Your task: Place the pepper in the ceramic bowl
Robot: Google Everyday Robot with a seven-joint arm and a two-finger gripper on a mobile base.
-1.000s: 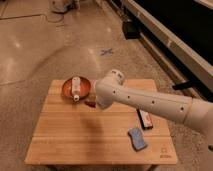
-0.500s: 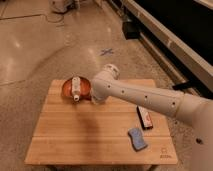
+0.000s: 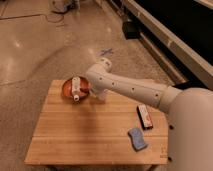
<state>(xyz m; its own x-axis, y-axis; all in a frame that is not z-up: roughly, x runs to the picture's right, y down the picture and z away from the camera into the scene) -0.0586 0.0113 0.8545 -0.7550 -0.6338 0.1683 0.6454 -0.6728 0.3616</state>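
Note:
The orange-brown ceramic bowl (image 3: 67,87) sits at the back left of the wooden table (image 3: 85,130). A white bottle (image 3: 76,89) lies across the bowl. My white arm reaches in from the right. The gripper (image 3: 96,93) hangs down from the wrist just right of the bowl's rim, well above the tabletop. The dark red pepper is in sight at the gripper, over the bowl's right side.
A black, white and red flat bar (image 3: 145,116) lies at the right side of the table. A blue sponge-like block (image 3: 137,138) lies near the front right corner. A dark cabinet runs along the floor at the back right.
The arm has swung left and back, bringing the wrist and gripper closer to the bowl's right side. The bowl, bottle, bar and block have not moved.

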